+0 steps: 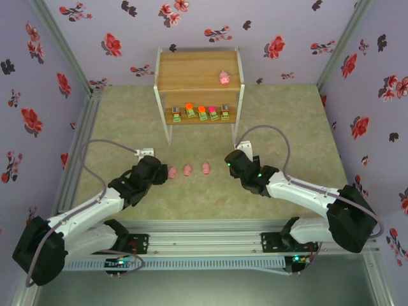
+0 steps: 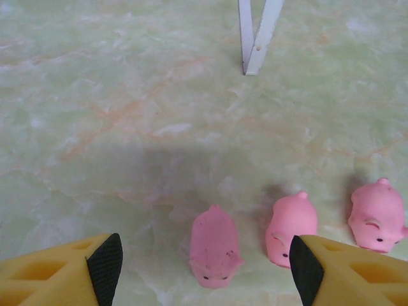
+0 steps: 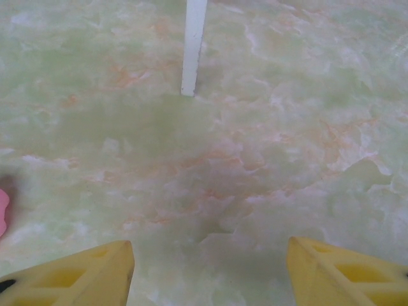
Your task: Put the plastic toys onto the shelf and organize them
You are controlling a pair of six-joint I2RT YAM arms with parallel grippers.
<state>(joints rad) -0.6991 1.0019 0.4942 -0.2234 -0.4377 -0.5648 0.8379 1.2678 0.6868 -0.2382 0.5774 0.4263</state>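
Left gripper (image 2: pixel 204 271) hangs low over the green table (image 2: pixel 127 95), yellow fingers (image 2: pixel 64 277) spread apart, gripping nothing. One pink pig (image 2: pixel 215 248) lies just ahead of the gap between them, untouched; a second pig (image 2: pixel 291 228) and third pig (image 2: pixel 377 215) lie in a row beside it. Right gripper (image 3: pixel 207 271) is half open over bare table, near a white shelf leg (image 3: pixel 193 44). The shelf (image 1: pixel 191 70) holds a fourth pig (image 1: pixel 224 78) on its top board and five small blocks (image 1: pixel 202 113) lined along the lower board
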